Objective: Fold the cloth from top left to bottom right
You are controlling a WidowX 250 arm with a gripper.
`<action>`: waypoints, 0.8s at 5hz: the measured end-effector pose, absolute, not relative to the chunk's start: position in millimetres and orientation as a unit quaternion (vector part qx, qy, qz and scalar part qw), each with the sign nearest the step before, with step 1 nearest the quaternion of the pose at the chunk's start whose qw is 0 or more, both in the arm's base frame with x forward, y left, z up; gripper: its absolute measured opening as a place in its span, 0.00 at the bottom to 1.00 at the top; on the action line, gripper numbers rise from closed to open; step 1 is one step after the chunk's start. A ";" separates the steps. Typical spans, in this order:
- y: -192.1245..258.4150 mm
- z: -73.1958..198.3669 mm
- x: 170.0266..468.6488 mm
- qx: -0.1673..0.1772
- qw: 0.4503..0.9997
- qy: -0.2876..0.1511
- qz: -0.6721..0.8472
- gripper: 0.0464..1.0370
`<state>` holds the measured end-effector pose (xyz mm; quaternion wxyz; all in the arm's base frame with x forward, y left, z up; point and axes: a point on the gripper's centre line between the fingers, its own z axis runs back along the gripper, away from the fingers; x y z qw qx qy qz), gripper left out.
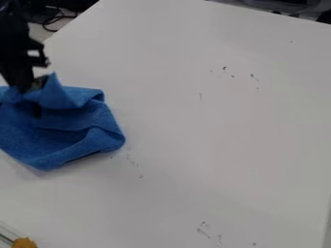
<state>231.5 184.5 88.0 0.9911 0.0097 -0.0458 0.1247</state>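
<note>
Gripper (30, 90) partly hidden by the blue cloth (71, 145)
Its lower end is out of sight among the folds, the cloth runs off the left edge, the black arm (11, 34) is cut off at the upper left, the orange thing (24, 243) at the bottom edge is cropped past naming, and the dark marks (224, 68) are too small to tell

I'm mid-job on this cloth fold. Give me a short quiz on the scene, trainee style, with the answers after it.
1. Where in the view does the end effector meet the blue cloth?
A. At its lowest corner
B. At its upper part
C. At its right edge

2. True or false: the cloth lies smooth, with no folds or creases.

3. Fill in: an orange-yellow object sits near the view's bottom ____ corner.

Key: 1. B; 2. false; 3. left
</note>
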 end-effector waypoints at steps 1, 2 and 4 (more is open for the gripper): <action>180.3 81.4 224.7 -0.005 0.992 -0.039 0.122 0.16; 181.9 82.1 224.2 0.002 0.993 -0.018 0.115 0.42; 176.7 88.6 231.3 0.018 0.994 -0.005 0.110 0.95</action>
